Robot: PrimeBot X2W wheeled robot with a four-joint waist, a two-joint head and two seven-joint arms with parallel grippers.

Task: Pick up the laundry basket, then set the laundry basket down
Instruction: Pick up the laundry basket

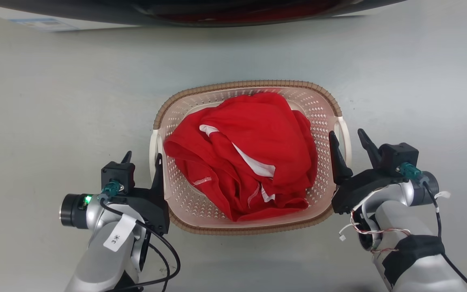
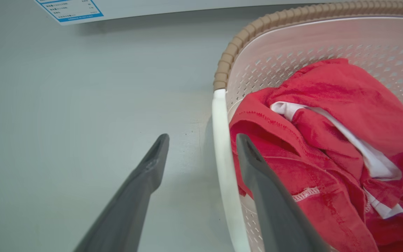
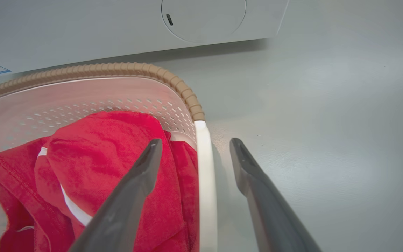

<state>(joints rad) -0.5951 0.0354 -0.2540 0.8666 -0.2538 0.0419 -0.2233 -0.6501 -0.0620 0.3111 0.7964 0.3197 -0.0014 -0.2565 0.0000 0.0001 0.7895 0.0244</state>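
Close the wide-open left gripper [image 1: 143, 158], straddling the white handle [image 2: 222, 147] on the left of the laundry basket [image 1: 249, 84] resting on the floor [image 1: 55, 101], and the equally wide right gripper [image 1: 346, 136], straddling the right handle [image 3: 205, 168], both together and evenly, then lift level to avoid tipping the red cloth [image 1: 249, 154].

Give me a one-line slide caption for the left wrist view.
Open left gripper straddles the white side handle of the laundry basket, one finger inside, by the red garment.
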